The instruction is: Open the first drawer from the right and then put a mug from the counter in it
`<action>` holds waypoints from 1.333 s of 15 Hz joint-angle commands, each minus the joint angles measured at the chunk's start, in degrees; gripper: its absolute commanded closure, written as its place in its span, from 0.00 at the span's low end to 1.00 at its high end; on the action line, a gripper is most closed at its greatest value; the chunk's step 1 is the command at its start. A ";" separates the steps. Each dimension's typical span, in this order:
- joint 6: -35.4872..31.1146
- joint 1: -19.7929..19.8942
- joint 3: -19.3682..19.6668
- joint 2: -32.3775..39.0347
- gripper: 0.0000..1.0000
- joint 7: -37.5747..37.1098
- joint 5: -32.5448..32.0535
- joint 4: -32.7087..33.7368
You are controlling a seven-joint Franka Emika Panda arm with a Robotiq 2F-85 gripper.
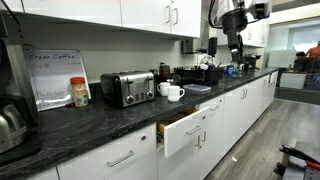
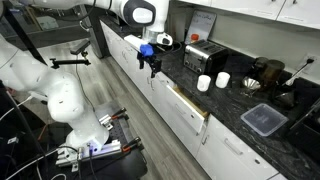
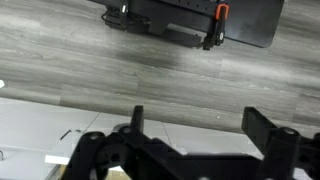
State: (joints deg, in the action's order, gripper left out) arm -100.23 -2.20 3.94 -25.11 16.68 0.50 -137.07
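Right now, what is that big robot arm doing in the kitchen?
The robot's hand hangs open and empty, holding nothing, a little way along from the drawer. The drawer is pulled out. The two white mugs sit on the dark counter beside the toaster, so no mug has gone into the drawer yet.

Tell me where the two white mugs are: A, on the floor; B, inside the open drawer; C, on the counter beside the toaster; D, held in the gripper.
C: both mugs stand on the counter next to the toaster, outside the open drawer.
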 commanded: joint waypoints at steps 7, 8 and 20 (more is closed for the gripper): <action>-30.75 -1.90 2.13 4.87 0.00 15.11 0.40 -12.57; -33.80 -1.98 2.19 6.42 0.00 16.58 -0.34 -13.52; -68.24 -0.10 -1.56 27.47 0.00 18.74 -19.82 -15.50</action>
State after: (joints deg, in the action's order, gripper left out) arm -163.43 -3.66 3.53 -2.29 35.10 -16.21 -153.88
